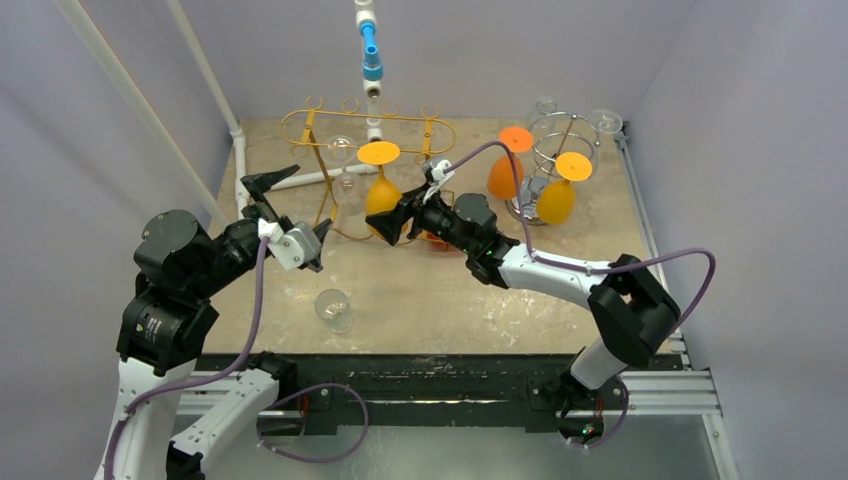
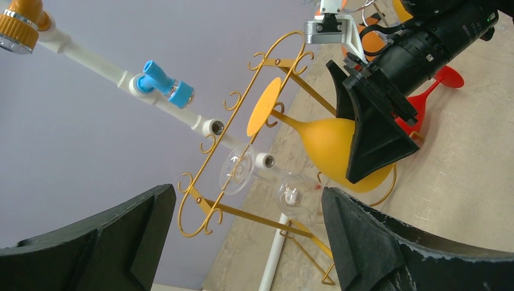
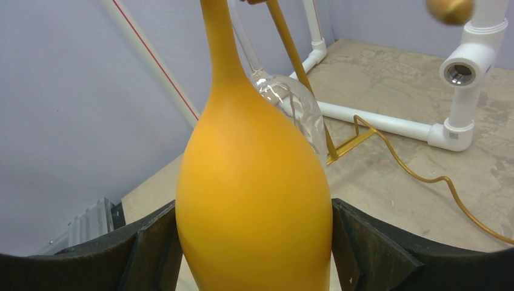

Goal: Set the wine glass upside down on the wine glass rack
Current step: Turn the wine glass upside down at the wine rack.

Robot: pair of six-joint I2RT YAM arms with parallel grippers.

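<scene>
Progress looks good: right tool (image 1: 385, 222) is clamped round the bowl of the yellow-orange plastic wine glass (image 1: 381, 197), upside down, stem threaded between the rails of the gold wire wine glass rack (image 1: 320, 122) so the round foot can hang there. Left tool (image 1: 308, 200) gapes wide, holding nothing, just beside the rack.

We count three orange plastic wine glasses (image 1: 381, 195), one red plastic wine glass (image 2: 447, 78), and two clear wine glasses (image 1: 333, 308) outside the silver spiral wire rack (image 1: 560, 130) at two o'clock; those on it we cannot count. With the gold wire rack (image 2: 242, 213) at twelve o'clock, that makes two racks.
</scene>
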